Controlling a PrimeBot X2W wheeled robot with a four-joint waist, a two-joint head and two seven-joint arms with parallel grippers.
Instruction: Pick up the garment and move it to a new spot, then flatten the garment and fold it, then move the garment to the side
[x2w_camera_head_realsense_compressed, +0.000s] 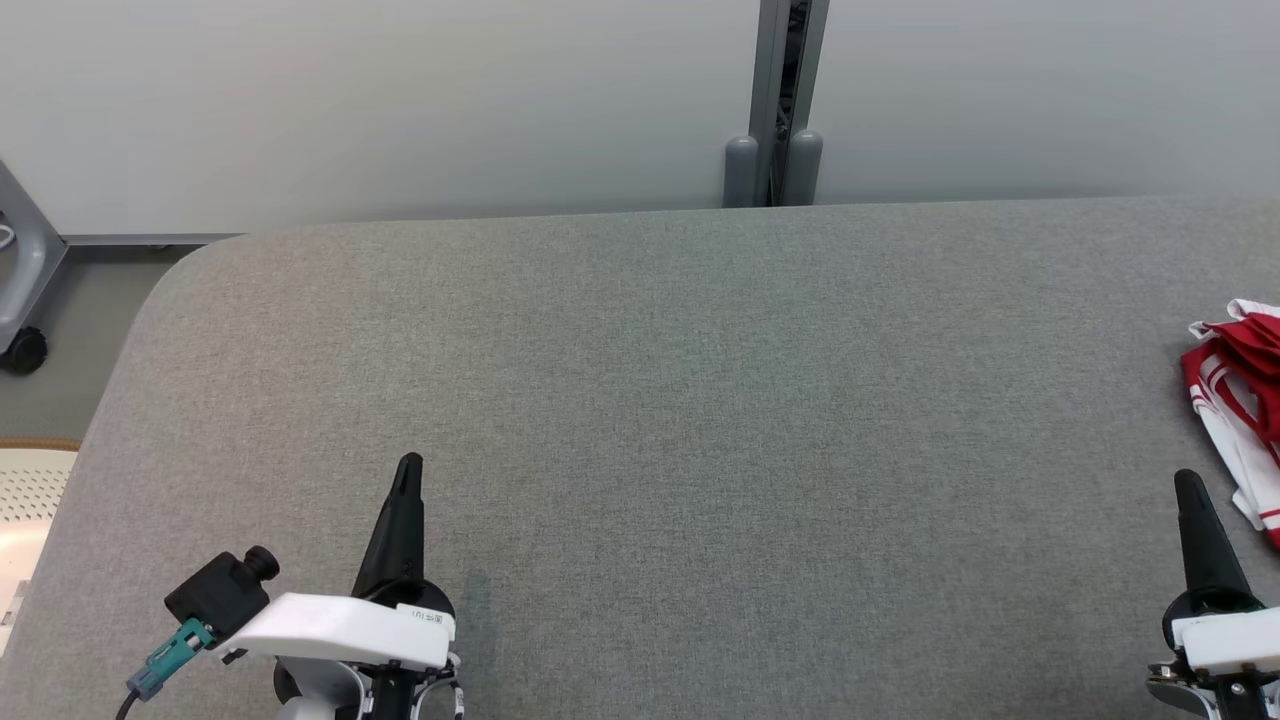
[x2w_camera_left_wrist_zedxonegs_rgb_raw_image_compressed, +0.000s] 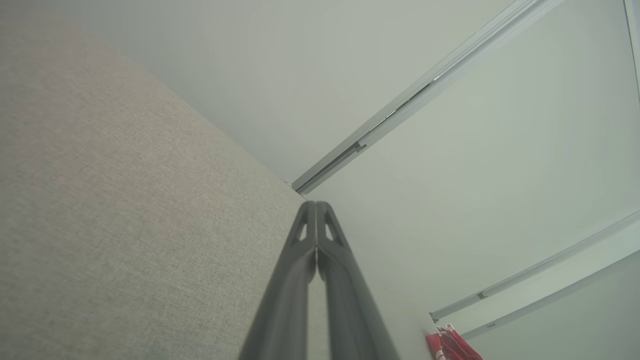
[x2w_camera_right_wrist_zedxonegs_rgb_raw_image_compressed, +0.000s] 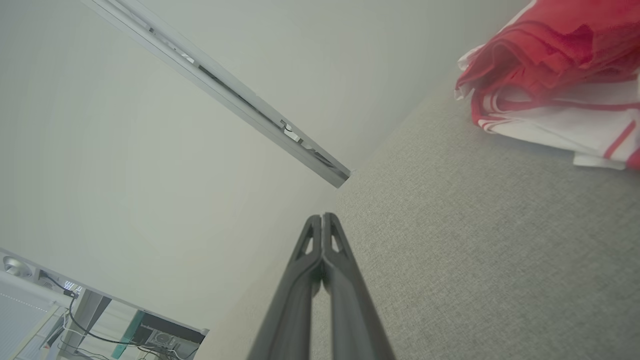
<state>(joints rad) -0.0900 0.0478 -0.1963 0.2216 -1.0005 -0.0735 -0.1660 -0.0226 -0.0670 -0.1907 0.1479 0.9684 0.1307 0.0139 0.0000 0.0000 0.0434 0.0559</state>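
- Left gripper: its 2 dark fingers are pressed together tip to tip with nothing between them, which the left wrist view confirms. It sits at 7 o'clock in the head view, over bare fabric.
- Right gripper: its fingers are likewise drawn narrow and empty, as the right wrist view shows. It sits at 4 o'clock in the head view.
- Red-and-white striped garment: it lies at 3 o'clock on the grey fabric-covered table and is cut off by the frame edge. It is at about 1 o'clock from the right gripper's tip, near it but apart.
- Garment condition: the right wrist view shows stacked layers, red above and white with red stripes below, with uneven edges. Whether this is a finished fold or a loose bundle cannot be told.
- Table centre, 12 o'clock through 9 o'clock: nothing but plain grey fabric is in sight.
- Step in hand (judgement): the scene fits 2 stages. In 1, a bundled garment lies at the side awaiting pick-up. In the other, a folded garment has been set at the side with both arms parked.
- Next move (judgement): the pictures do not settle one. The deciding point is the quality of the fold, and the garment's outer part lies beyond the head view.
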